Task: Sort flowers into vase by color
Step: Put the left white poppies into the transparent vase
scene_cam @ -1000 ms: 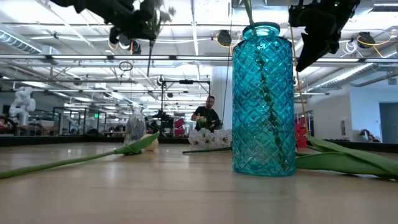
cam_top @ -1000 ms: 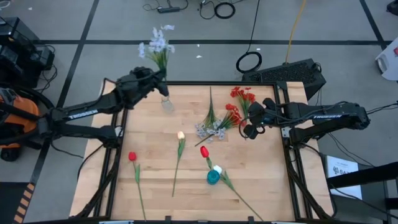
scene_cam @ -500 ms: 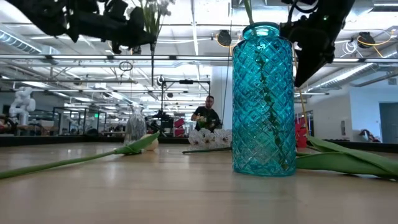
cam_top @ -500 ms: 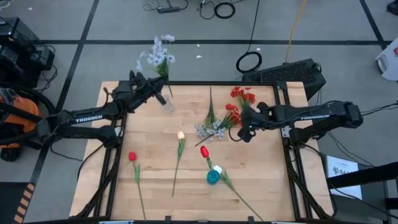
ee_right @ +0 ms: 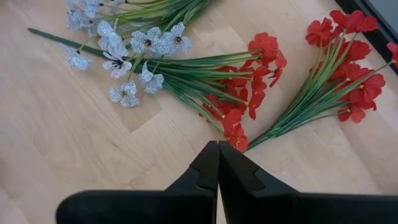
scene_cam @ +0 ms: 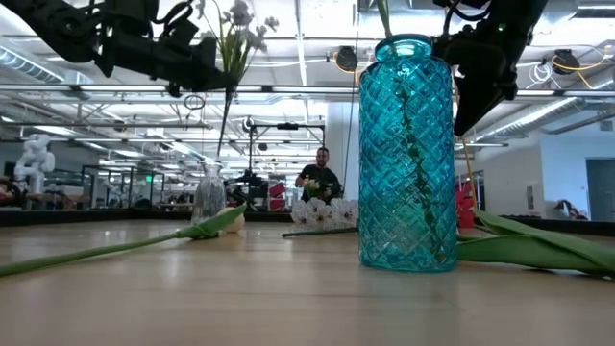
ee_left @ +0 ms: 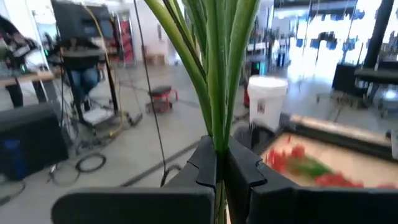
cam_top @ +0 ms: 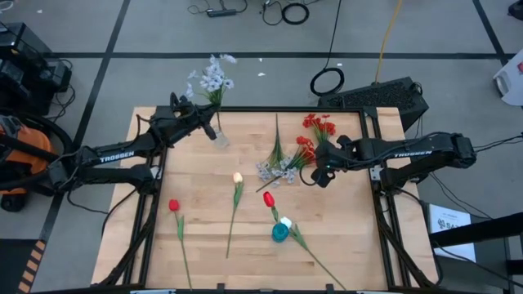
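left gripper (ee_left: 219, 171) clamping pale sprig (cam_top: 212, 77) (raised), right gripper (ee_right: 217, 163) closed

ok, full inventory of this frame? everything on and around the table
Pale bluish sprig: one, held up over the table's far left edge.
Clear vase: one, glass, far left of the table.
Pale bluish sprigs: one bunch, lying mid-table.
Red clusters: two bunches, far right.
White rosebud: one, lying centre.
Red blooms: two single stems, near left and centre.
Teal vase: one, near centre, holding a white flower.
Table: one, light wood.
Person: one, in the room behind.
Left pincer: shut on the sprig's stems.
Right pincer: shut, empty, above the red clusters.
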